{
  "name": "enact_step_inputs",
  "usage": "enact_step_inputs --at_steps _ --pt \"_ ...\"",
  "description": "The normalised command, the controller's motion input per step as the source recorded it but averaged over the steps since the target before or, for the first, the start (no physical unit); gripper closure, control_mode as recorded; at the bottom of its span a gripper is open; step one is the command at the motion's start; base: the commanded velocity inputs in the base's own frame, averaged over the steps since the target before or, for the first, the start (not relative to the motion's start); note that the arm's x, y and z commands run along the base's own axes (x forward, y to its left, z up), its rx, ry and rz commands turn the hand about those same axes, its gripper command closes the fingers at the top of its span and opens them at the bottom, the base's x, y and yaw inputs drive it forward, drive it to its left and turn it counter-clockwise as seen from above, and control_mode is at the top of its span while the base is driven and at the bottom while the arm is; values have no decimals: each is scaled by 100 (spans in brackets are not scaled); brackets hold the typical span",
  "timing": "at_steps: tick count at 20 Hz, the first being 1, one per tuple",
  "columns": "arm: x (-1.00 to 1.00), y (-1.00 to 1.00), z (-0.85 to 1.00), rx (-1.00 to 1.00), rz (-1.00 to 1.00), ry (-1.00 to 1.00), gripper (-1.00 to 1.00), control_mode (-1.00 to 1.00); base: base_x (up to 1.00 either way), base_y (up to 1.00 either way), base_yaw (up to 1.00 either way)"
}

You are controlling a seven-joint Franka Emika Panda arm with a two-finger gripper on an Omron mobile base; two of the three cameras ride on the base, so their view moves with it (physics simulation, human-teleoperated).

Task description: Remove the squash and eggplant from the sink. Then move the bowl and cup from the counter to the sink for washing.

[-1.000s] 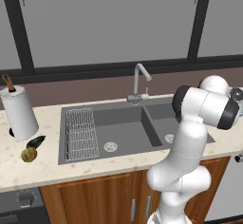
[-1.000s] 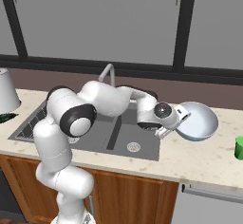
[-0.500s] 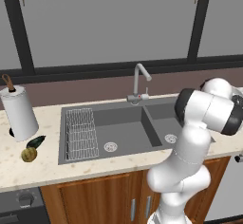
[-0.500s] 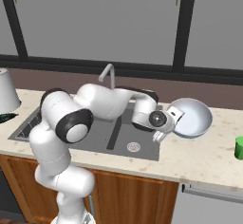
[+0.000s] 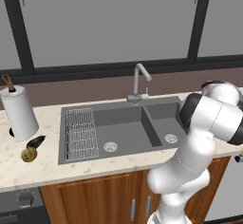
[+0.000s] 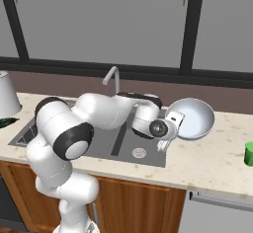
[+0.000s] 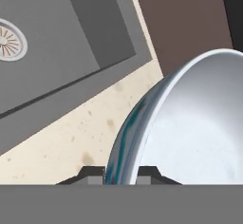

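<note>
In the right base view my gripper [image 6: 173, 122] is shut on the left rim of the bowl [image 6: 193, 117], which hangs tilted over the counter [image 6: 212, 158] just right of the sink [image 6: 123, 150]. The hand view shows the blue-grey rim of the bowl [image 7: 190, 133] pinched in the gripper [image 7: 121, 174], with the sink [image 7: 57, 23] beyond. The green cup [image 6: 249, 154] stands at the far right of the counter. The squash [image 5: 29, 154] and the eggplant [image 5: 35, 141] lie on the counter [image 5: 33, 171] left of the sink [image 5: 123, 123].
A curved steel faucet [image 5: 138, 80] rises behind the sink, and a wire rack [image 5: 80, 133] lies in the left basin. A paper towel roll [image 5: 20, 114] stands at the far left. Dark window frames line the wall behind.
The bowl has moved a little left and up toward the sink in my grip and tilted more. The arm's elbow has swung to the right.
</note>
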Motion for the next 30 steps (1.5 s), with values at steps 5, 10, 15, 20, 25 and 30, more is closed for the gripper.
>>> enact_step_inputs --at_steps 5,10,15,20,25,30 --pt "-10 10 22 -14 9 3 100 -100 0 0 0" --pt "-3 7 27 -14 5 8 100 -100 0 0 0" --pt "-3 7 30 -13 5 13 100 -100 0 0 0" --pt "0 3 36 -10 5 10 100 -100 0 0 0" --pt "1 1 44 -6 4 4 100 -100 0 0 0" --pt "4 0 51 -3 3 4 100 -100 0 0 0"
